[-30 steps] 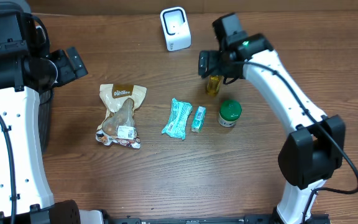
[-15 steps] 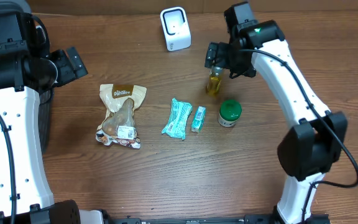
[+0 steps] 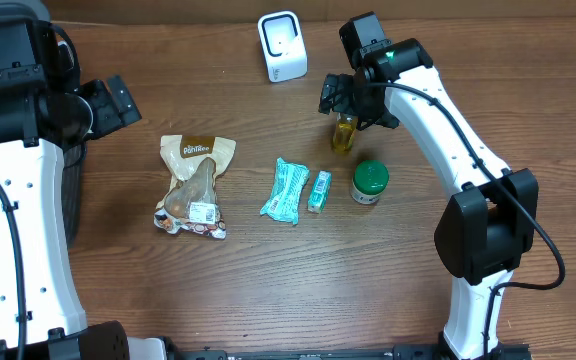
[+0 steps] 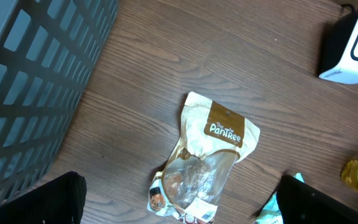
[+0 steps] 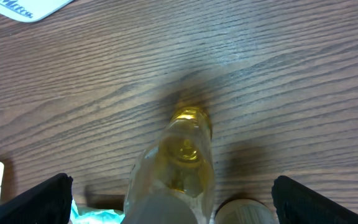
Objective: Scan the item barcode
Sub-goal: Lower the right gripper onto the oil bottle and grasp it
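Now right tool [image 3: 341,101] back over bottle [image 3: 344,136]

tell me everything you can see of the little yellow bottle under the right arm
The yellow bottle is small and clear, plastic by its look, holding golden liquid, with a gold end. It seems to stand upright on the wooden table, behind the green-lidded jar and apart from it. The right pincer hangs open just above it, apparently not touching it.
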`<act>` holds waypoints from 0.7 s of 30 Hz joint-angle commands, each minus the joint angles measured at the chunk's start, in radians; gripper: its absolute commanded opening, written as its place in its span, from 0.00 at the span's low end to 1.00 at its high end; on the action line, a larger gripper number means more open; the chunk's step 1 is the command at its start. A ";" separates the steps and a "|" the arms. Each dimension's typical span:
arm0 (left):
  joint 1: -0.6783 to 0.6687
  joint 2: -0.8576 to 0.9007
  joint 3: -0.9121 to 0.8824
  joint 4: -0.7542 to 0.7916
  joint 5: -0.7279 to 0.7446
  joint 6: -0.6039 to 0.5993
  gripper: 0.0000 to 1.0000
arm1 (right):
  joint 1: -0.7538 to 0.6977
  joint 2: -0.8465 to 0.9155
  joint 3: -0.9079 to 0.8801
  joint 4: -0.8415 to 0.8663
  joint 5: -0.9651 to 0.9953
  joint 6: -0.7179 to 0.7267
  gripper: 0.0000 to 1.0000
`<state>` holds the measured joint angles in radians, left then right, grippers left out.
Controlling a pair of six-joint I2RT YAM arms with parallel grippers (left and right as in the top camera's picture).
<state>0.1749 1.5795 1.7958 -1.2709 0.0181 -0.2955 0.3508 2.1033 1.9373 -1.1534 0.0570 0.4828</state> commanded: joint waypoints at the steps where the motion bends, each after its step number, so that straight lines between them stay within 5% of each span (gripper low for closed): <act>1: 0.002 0.003 0.006 0.000 0.000 0.011 1.00 | 0.003 0.003 -0.014 0.005 0.016 0.019 1.00; 11: 0.002 0.003 0.006 0.000 0.000 0.011 1.00 | 0.003 0.003 -0.068 0.079 -0.007 0.019 1.00; 21: 0.002 0.003 0.006 0.000 0.000 0.011 1.00 | 0.003 0.008 -0.073 0.079 -0.010 0.019 0.85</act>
<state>0.1749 1.5795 1.7958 -1.2709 0.0181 -0.2955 0.3508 2.1033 1.8721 -1.0752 0.0509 0.4980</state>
